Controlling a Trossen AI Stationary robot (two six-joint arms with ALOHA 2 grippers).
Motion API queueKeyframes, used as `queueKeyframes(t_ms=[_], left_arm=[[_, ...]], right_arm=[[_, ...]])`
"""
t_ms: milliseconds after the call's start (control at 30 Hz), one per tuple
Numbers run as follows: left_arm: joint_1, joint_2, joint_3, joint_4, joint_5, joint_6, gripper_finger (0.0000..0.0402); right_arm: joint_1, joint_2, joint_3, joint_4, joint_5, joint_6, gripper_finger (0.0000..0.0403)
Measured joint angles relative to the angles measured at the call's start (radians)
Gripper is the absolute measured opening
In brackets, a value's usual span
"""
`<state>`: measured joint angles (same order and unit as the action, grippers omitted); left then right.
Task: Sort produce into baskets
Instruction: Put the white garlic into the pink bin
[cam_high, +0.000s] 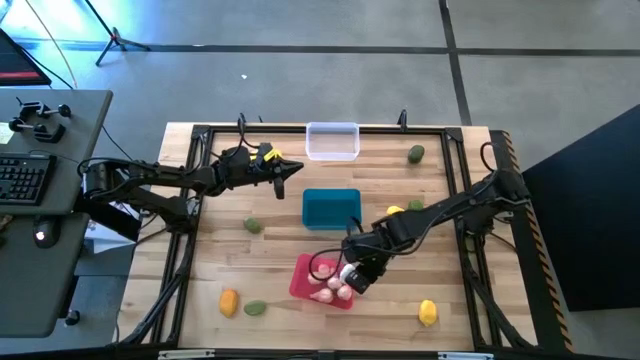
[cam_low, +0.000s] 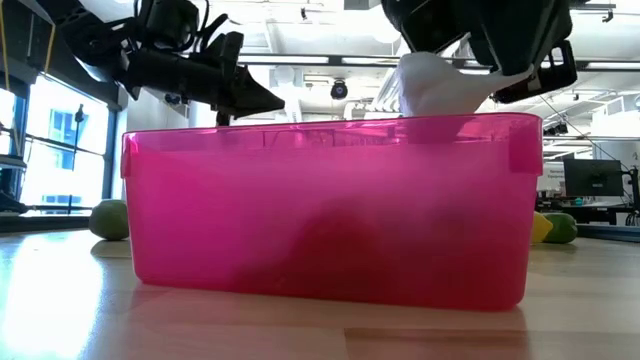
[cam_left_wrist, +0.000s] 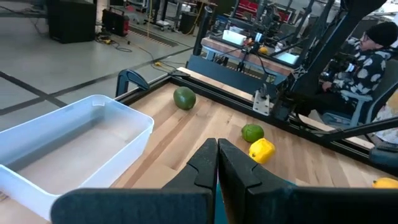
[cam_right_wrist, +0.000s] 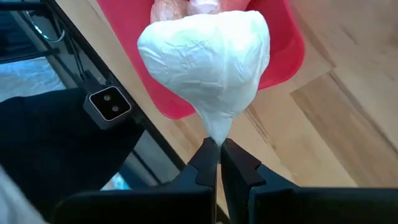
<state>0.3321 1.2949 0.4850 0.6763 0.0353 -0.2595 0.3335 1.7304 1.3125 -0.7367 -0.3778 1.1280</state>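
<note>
My right gripper (cam_high: 352, 278) is over the red basket (cam_high: 305, 275) and is shut on a white garlic-like bulb (cam_right_wrist: 205, 62). In the low view the bulb (cam_low: 440, 85) shows just above the basket's rim (cam_low: 330, 125). Pinkish bulbs (cam_high: 330, 290) lie in the red basket. My left gripper (cam_high: 285, 170) is shut and empty, up above the table between the clear basket (cam_high: 332, 140) and the teal basket (cam_high: 330, 208). Yellow and green pieces lie loose on the table. My right gripper pinches the bulb's narrow stem tip (cam_right_wrist: 216, 132) between its two fingertips. The fingers come from above, pointing down. The bulb hangs below them, wide end down, over the red basket (cam_right_wrist: 286, 56) and clear of the table.
Loose produce: a green piece (cam_high: 415, 153) at the far right, a yellow (cam_high: 395, 211) and a green piece (cam_high: 415, 204) right of the teal basket, a green piece (cam_high: 254, 226) at mid left, orange (cam_high: 229, 301), green (cam_high: 256, 308) and yellow (cam_high: 428, 313) pieces near the front. A person (cam_left_wrist: 373, 56) sits beyond the table.
</note>
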Motion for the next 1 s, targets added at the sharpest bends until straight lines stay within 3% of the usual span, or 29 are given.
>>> queueKeyframes(t_ms=[333, 500, 800, 1000], left_arm=[[0.002, 0.0, 0.0, -0.01, -0.042, 0.0, 0.0], [0.002, 0.0, 0.0, -0.032, -0.052, 0.0, 0.0], [0.002, 0.0, 0.0, -0.049, -0.07, 0.0, 0.0], [0.002, 0.0, 0.0, -0.049, -0.072, 0.0, 0.0]], right_arm=[[-0.031, 0.057, 0.0, 0.0, -0.093, 0.098, 0.0], [-0.047, 0.059, 0.0, -0.023, -0.094, 0.106, 0.0], [-0.067, 0.059, 0.008, -0.214, -0.092, 0.029, 0.0], [-0.067, 0.059, 0.045, -0.201, -0.041, -0.011, 0.0]])
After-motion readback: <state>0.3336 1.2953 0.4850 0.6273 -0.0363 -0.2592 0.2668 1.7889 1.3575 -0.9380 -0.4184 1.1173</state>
